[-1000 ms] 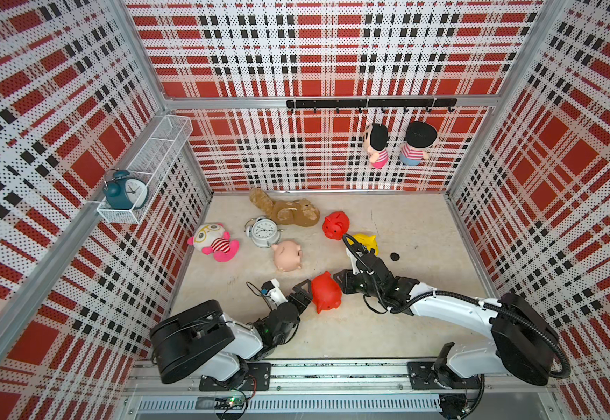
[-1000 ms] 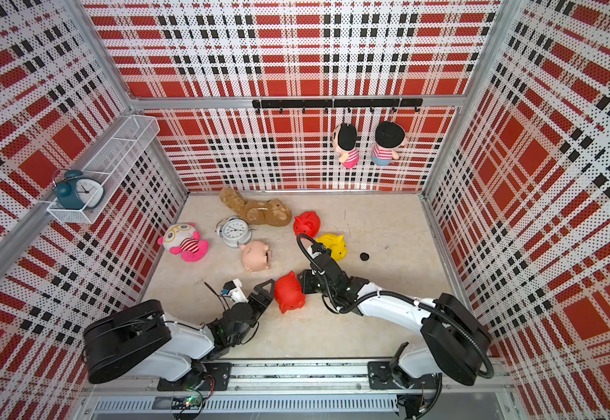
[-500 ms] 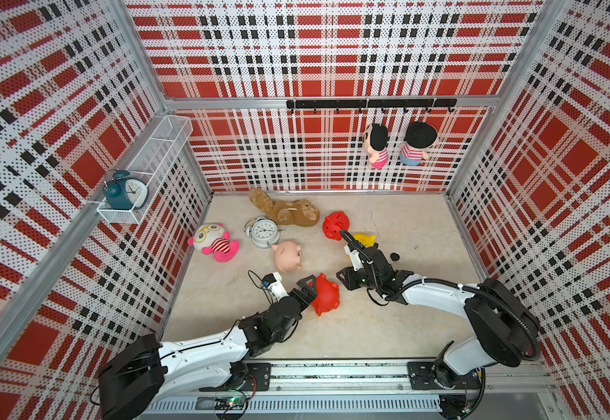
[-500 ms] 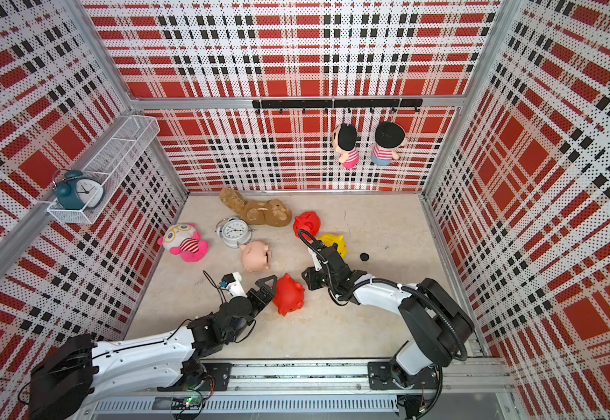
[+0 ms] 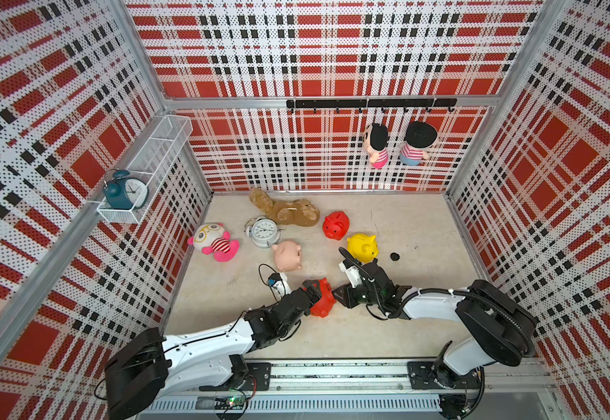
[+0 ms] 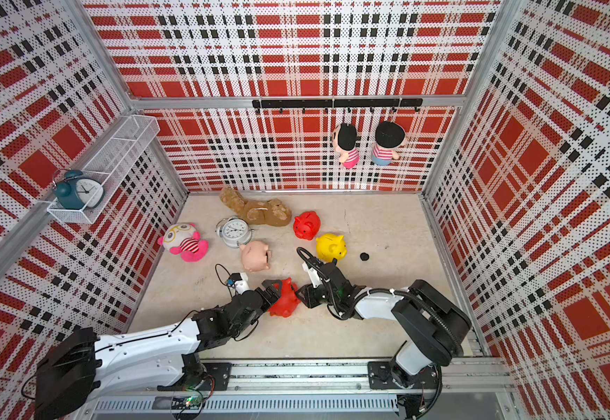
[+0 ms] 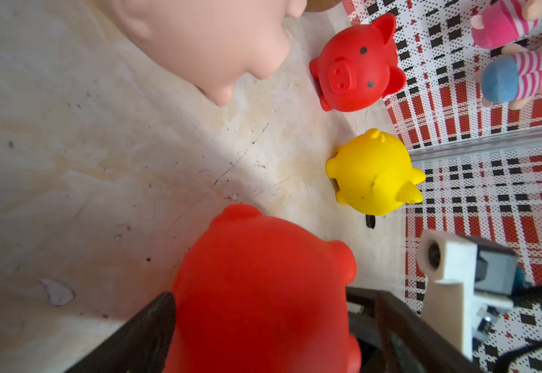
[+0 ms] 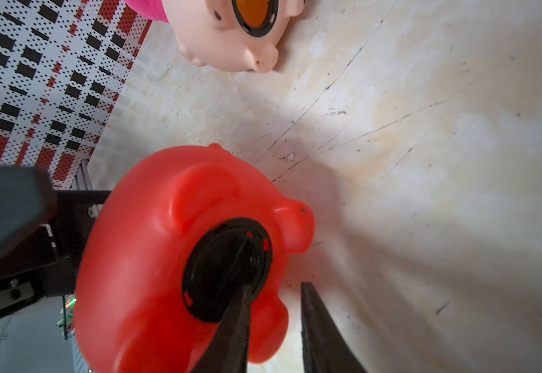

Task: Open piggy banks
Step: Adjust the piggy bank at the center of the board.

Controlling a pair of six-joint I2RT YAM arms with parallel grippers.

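A red piggy bank (image 5: 323,303) (image 6: 285,302) lies on its side near the front of the floor. My left gripper (image 5: 316,294) (image 7: 271,300) is open and straddles its body (image 7: 263,290); a gap shows at one finger. My right gripper (image 5: 338,292) (image 8: 276,285) faces the belly with its jaws a little apart. One fingertip rests on the rim of the black belly plug (image 8: 227,268), the other hangs over the floor. Farther back stand a second red pig (image 5: 336,225), a yellow pig (image 5: 362,247) and a pale pink pig (image 5: 288,255).
A loose black plug (image 5: 394,256) lies right of the yellow pig. A white alarm clock (image 5: 263,232), a brown plush (image 5: 289,211) and a pink-and-white plush doll (image 5: 212,243) lie at the back left. Two dolls (image 5: 378,145) hang on the back wall. Plaid walls enclose the floor.
My left arm has swung its elbow out to the left and its jaws have widened round the red pig. The pig has shifted slightly towards the front. My right gripper has dropped to the pig's belly.
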